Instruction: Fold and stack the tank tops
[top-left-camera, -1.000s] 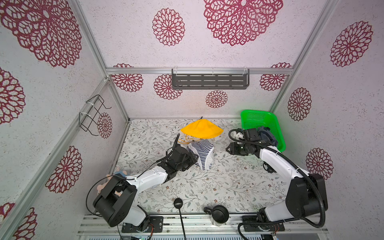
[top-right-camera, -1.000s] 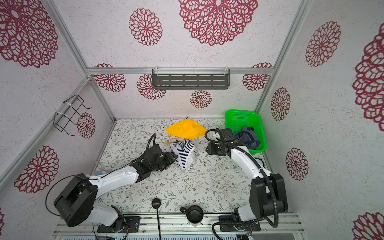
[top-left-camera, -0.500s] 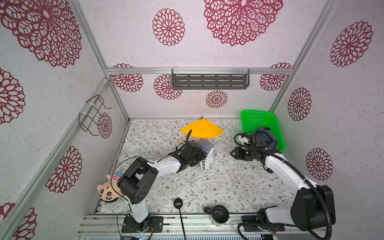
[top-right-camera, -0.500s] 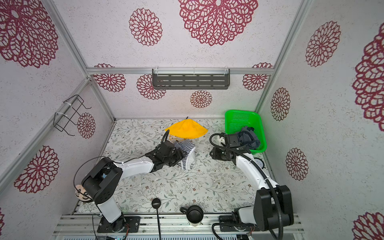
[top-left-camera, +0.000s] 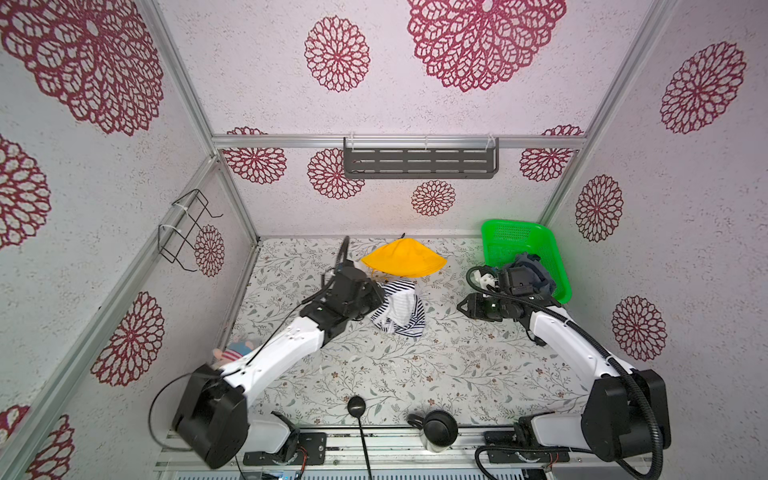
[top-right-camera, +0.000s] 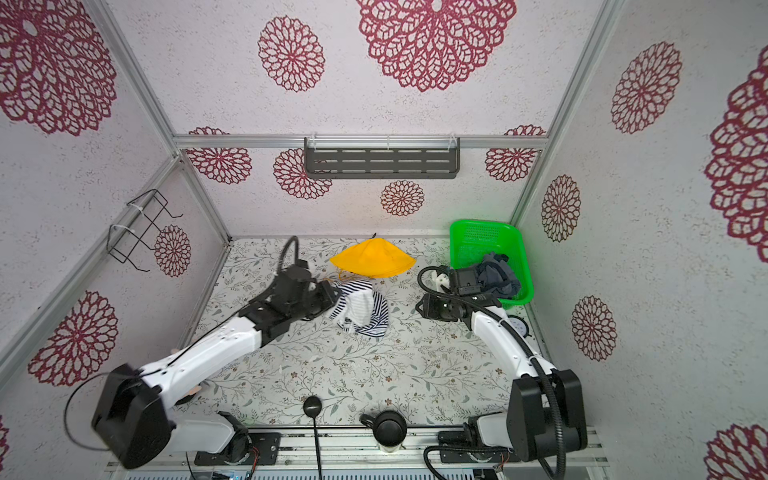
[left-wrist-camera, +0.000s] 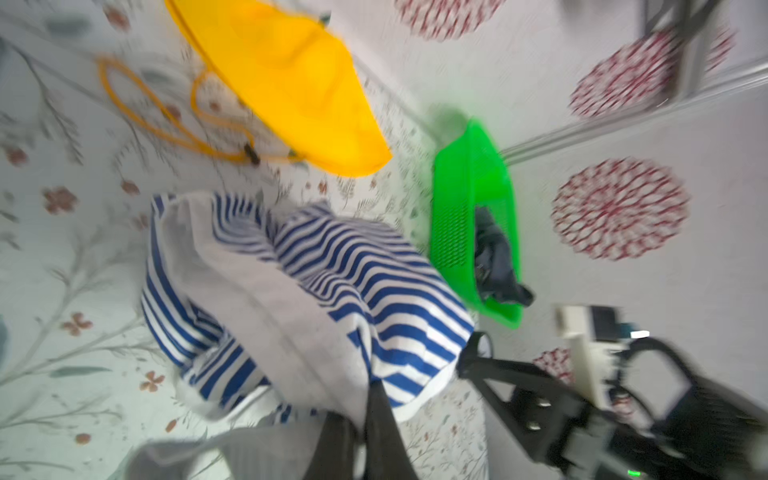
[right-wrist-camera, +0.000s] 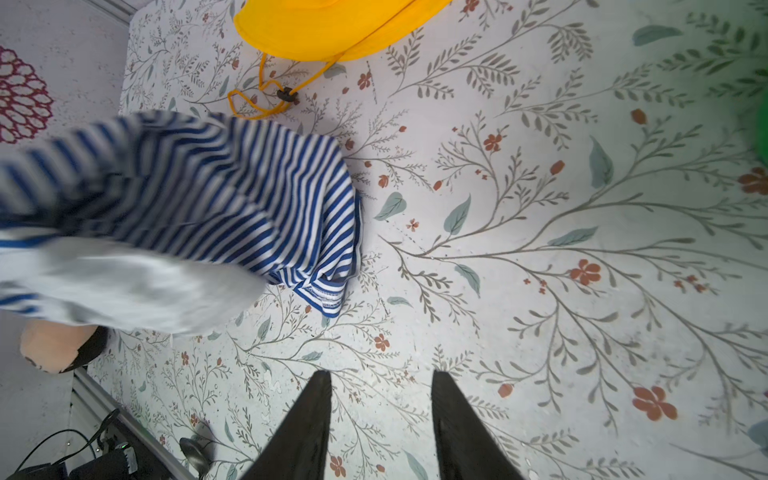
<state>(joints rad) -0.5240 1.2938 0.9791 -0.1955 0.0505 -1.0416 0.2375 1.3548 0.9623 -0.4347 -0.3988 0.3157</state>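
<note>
Left arm (top-left-camera: 282, 351) and right arm (top-left-camera: 569, 340): white links, black joints, looping black cables; right gripper (right-wrist-camera: 381, 376) with tapered black fingers (right-wrist-camera: 307, 424)

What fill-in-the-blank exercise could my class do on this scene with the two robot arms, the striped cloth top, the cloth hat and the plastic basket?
1. The left gripper is shut on the navy-and-white striped cloth tank top, while the right gripper is ____ and holds nothing.
2. The dark blue-grey cloth top lies in the ____ plastic basket.
3. The soft cloth hat with a cord, near the striped top, is ____ in colour.

Missing words: open; green; yellow.
</note>
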